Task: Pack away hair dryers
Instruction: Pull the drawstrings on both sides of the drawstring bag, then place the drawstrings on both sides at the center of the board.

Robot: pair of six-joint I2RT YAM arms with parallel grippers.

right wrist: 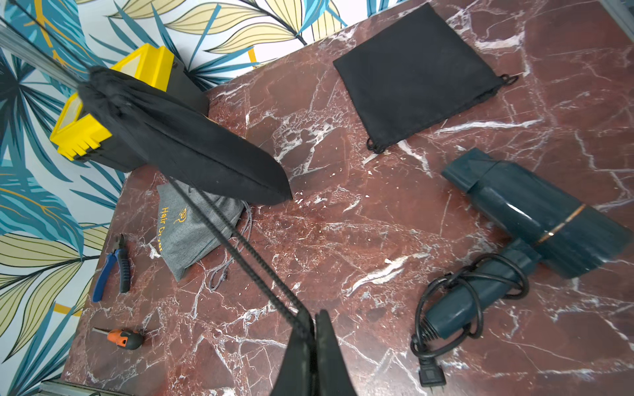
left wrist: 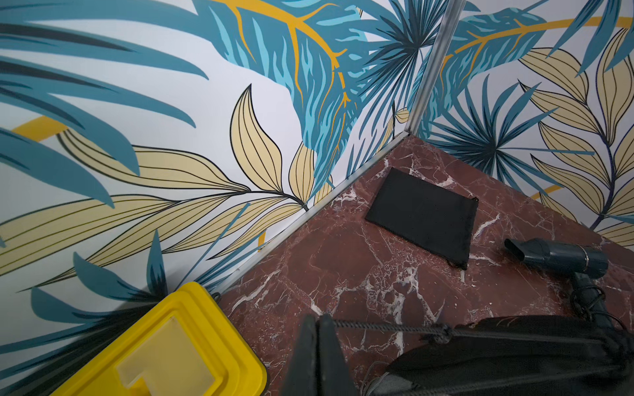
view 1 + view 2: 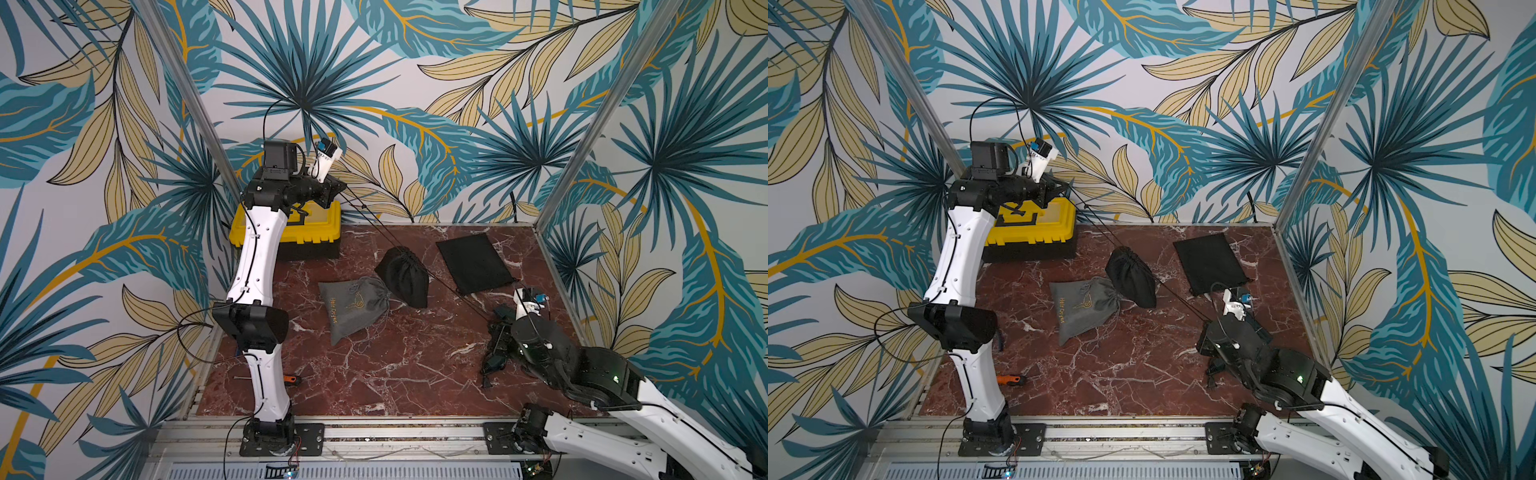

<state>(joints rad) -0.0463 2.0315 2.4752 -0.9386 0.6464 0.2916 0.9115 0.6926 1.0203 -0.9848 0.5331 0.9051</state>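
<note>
Black fingers of the right gripper [image 1: 315, 317] sit closest, pinched tight on a drawstring [image 1: 240, 247]. It runs in a straight, tight line up to the full black pouch [image 1: 185, 140]. The left gripper [image 2: 317, 320] is pinched shut too, on the other drawstring of the same pouch.

In a top view the full black pouch [image 3: 405, 276] is fat and its mouth is pulled into a shut bunch. The left gripper is high up, behind this pouch and to its left. The right gripper is well up too, in front of the pouch and to its right. I cannot tell if the pouch's bottom touches the table [image 3: 395, 374].

One dark teal hair dryer [image 1: 535, 212] lies on its side on the table. It is well apart from the full pouch, in front of it and to its right, near the right gripper. Its black cord is wound round the handle.

A grey pouch [image 3: 353, 305] with gold letters lies just beside the full pouch, on its left. A flat black pouch [image 3: 473, 262] lies near the full pouch, on its right. A yellow toolbox [image 3: 311, 224] stands behind the full pouch, to its left. An orange-handled screwdriver [image 1: 125, 338] and blue pliers [image 1: 113, 267] lie well in front of it, to its left.
</note>
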